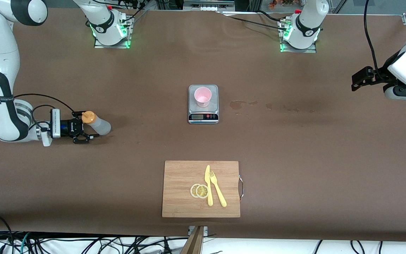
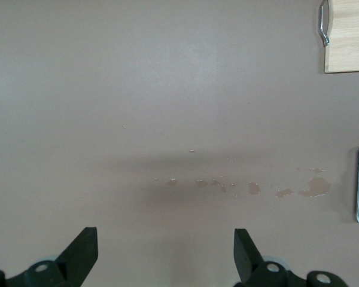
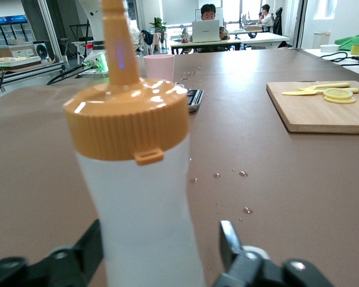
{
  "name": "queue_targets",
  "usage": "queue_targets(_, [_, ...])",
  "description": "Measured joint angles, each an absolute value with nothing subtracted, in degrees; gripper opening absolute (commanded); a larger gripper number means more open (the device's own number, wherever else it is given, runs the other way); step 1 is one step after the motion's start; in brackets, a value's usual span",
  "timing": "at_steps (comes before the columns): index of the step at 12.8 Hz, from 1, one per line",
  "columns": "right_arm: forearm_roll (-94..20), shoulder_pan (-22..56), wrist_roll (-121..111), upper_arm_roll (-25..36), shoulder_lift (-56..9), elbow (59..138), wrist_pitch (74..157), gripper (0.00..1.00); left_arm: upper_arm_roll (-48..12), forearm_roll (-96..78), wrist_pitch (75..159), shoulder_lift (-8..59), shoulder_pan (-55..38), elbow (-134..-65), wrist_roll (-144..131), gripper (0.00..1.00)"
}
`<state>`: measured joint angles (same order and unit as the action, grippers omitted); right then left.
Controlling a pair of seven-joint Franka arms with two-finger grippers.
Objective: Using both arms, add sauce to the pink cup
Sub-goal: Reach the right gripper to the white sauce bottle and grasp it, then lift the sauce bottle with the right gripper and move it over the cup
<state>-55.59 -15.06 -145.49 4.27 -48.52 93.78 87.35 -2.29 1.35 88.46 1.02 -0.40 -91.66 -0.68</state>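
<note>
The sauce bottle (image 1: 97,124) is being kept upright on the bench (image 1: 294,148) toward the right arm's end, well apart from the pink cup (image 1: 202,96). The right gripper (image 1: 85,131) is being held low at the bottle, with its fingers (image 3: 233,242) spread on either side of the whitish body; in the right wrist view one finger is seen with a gap between it and the bottle, so no firm pinch is being shown. The orange cap (image 3: 127,116) is being seen close up in that view.

The pink cup is being carried on a small kitchen scale (image 1: 203,104) near the middle of the bench. Nearer to the front camera, a wooden cutting board (image 1: 182,197) is being occupied by two lemon slices (image 1: 199,191), a yellow knife (image 1: 208,185) and a yellow fork (image 1: 217,188). Wet spots (image 1: 238,104) are being seen beside the scale.

The left gripper (image 2: 166,254) is being held waiting above the bench at the left arm's end, its fingers (image 2: 84,248) spread wide and holding nothing.
</note>
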Motion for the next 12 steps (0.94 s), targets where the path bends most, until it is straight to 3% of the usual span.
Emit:
queue_targets(2, [-55.6, -14.97, -145.51, 4.27, -48.52, 93.73, 87.34, 0.02, -2.26, 1.35, 88.46, 1.06, -0.32, -91.51, -0.68, 1.0])
queue_targets(3, [-55.61, -14.9, -145.51, 4.27, -48.52, 93.7, 87.35, 0.01, -2.24, 1.35, 88.46, 1.07, -0.25, -91.48, -0.68, 1.0])
queue_targets(8, [-55.75, -11.73, -143.91, 4.98, -47.59, 92.46, 87.85, 0.0, -2.22, 1.35, 88.46, 1.09, -0.19, -91.46, -0.68, 1.0])
queue_targets(12, [-55.51, -4.42, -134.21, 8.83, -41.8, 92.06, 89.95, 0.0, -2.17, 1.35, 88.46, 1.09, -0.08, -91.34, -0.68, 1.0])
